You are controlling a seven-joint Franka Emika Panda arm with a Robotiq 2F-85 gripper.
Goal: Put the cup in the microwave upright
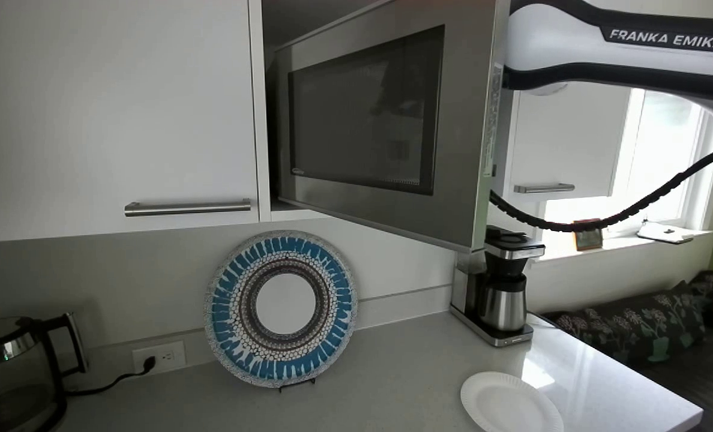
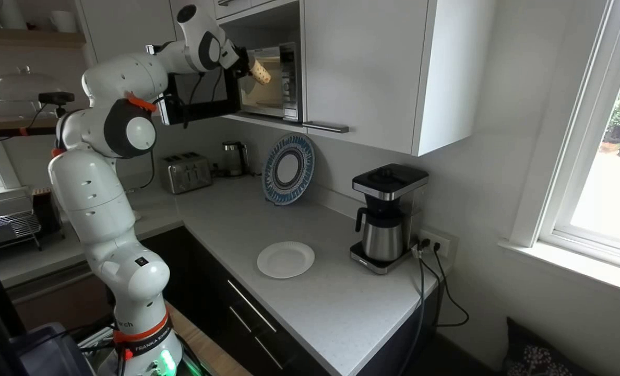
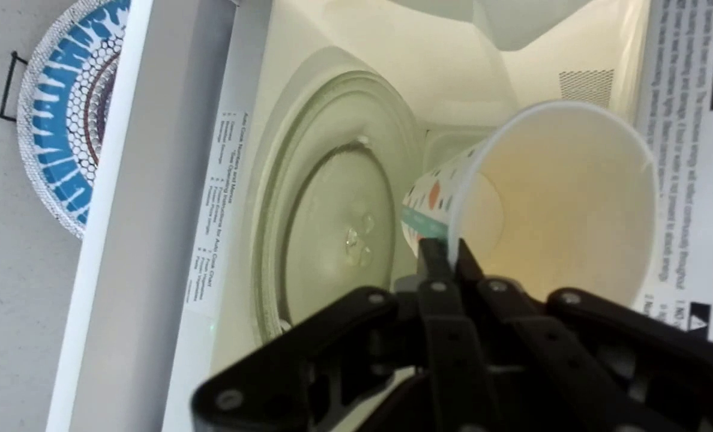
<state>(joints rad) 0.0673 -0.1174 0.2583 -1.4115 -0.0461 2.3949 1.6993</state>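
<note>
The paper cup [image 3: 560, 204], white with a teal band and coloured flecks, has its open mouth toward the wrist camera. My gripper [image 3: 451, 255] is shut on its wall at the rim, one finger inside and one outside. In an exterior view the cup [image 2: 261, 73] hangs tilted from the gripper [image 2: 248, 61] at the microwave's opening. The silver microwave [image 2: 290, 86] has its door open and its inside lit. The door [image 1: 466, 138] fills the middle of an exterior view and hides the gripper and cup there. The glass turntable [image 3: 338, 258] lies beyond the cup in the wrist view.
White cabinets [image 2: 362, 68] frame the microwave. Below, on the counter, are a blue patterned plate [image 2: 288, 169] on a stand, a white paper plate [image 2: 286, 259], a coffee maker [image 2: 385, 224], a toaster [image 2: 186, 172] and a kettle [image 2: 234, 158].
</note>
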